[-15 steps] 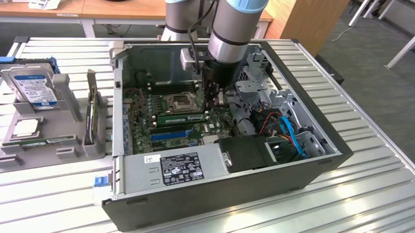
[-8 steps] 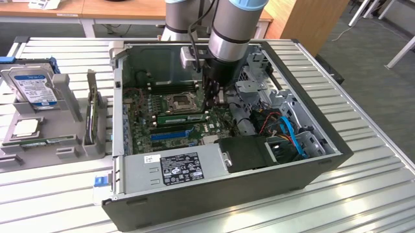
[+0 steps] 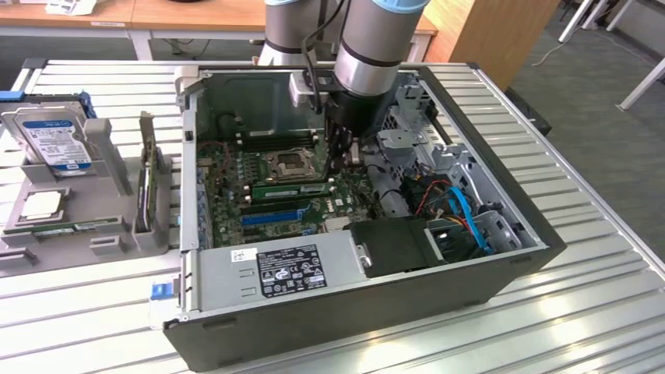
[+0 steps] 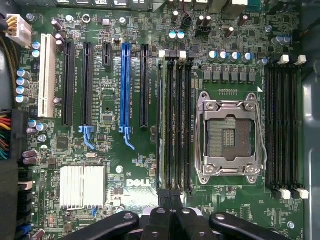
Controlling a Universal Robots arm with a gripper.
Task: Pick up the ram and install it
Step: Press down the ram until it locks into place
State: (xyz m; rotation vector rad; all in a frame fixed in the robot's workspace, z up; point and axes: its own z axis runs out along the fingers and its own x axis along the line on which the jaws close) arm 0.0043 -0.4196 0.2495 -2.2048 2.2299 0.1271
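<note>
Claw closed beside 1 slotted ram

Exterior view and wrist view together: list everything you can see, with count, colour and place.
Table: one, silver slats, under everything.
Computer case: one, black, open, on the table.
Motherboard: one, green, inside the case.
Ram: one, green, standing in a slot beside the CPU socket.
CPU socket: one, silver, mid-board.
Power supply: one, grey, near corner of the case.
Hard drive: one, silver with blue-and-white label, in the holder.
Holder: one, grey, exterior view's left.
Arm: one, silver-grey, reaching into the case.
Gripper: one, black, shut, at the memory slots' end.
</note>
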